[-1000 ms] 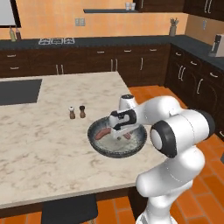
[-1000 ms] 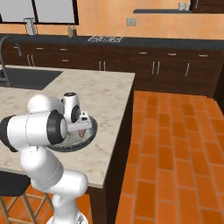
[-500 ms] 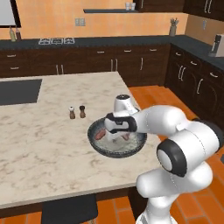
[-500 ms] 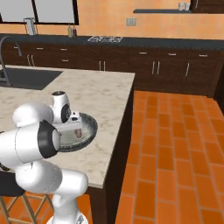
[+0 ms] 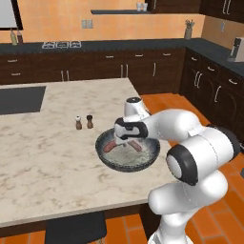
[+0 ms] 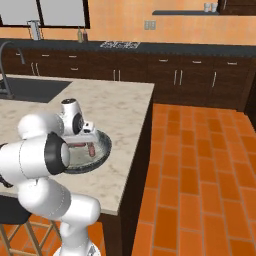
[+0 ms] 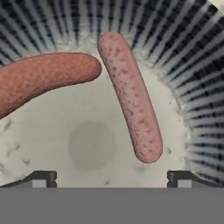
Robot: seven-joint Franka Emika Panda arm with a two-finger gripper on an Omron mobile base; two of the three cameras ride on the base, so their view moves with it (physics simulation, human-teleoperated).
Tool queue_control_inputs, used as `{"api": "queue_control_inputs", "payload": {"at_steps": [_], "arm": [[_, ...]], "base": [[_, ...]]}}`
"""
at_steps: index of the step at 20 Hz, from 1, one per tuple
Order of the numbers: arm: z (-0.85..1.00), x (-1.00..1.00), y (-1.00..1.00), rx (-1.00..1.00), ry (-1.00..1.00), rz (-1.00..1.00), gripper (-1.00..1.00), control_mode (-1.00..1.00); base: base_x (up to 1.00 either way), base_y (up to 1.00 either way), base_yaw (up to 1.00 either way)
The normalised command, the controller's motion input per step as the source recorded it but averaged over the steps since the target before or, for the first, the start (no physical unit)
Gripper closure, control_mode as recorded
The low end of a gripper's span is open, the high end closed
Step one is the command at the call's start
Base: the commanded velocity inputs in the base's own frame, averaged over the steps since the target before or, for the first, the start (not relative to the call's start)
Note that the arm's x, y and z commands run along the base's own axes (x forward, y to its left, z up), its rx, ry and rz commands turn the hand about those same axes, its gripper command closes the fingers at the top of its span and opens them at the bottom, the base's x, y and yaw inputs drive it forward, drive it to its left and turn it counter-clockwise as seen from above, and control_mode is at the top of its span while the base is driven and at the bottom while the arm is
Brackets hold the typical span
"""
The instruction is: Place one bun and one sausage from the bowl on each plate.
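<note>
Hovering over the bowl (image 5: 127, 152), the gripper (image 5: 125, 138) points down into it with jaws spread wide, nothing between them. In the hand view both fingertips (image 7: 41, 178) show at the bottom, far apart, over the pale speckled floor of the bowl (image 7: 92, 144).

Two sausages lie in the bowl. One sausage (image 7: 129, 94) runs lengthwise up the middle-right of the hand view, its far end at the streaky dark rim; the second sausage (image 7: 41, 78) lies across the upper left, its rounded end just beside the first one's far end; can't tell if they touch. In the left base view they show as reddish pieces, one (image 5: 111, 146) left of the gripper, one (image 5: 137, 145) right under it. In the right base view a sausage (image 6: 91, 148) shows in the bowl (image 6: 100, 150) just beside the wrist.

The bowl sits on the marble worktop (image 5: 47, 162), near its right edge. Two small shakers (image 5: 84, 122) stand side by side on the worktop, behind and left of the bowl, apart from it. Dark cabinets line the back wall; orange tile floor (image 6: 200, 165) to the right of the worktop.
</note>
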Motion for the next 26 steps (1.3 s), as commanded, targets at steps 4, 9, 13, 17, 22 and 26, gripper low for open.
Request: {"api": "queue_control_inputs", "payload": {"at_steps": [4,9,13,17,22,26], "arm": [[-0.60,0.16,-0.26,-0.08,-0.03,-0.11,-1.00,-1.00],[-0.24,0.04,-0.25,0.00,0.00,0.00,-1.00,-1.00],[-0.52,0.10,0.00,0.00,0.00,0.00,-1.00,-1.00],[-0.27,0.02,0.00,0.00,0.00,0.00,-1.00,-1.00],[-0.04,0.00,0.00,0.00,0.00,0.00,1.00,-1.00],[0.00,0.00,0.00,0.00,0.00,0.00,1.00,-1.00]], "base": [[0.00,0.00,0.00],[0.00,0.00,0.00],[0.00,0.00,0.00],[0.00,0.00,0.00],[0.00,0.00,0.00],[0.00,0.00,0.00]]}}
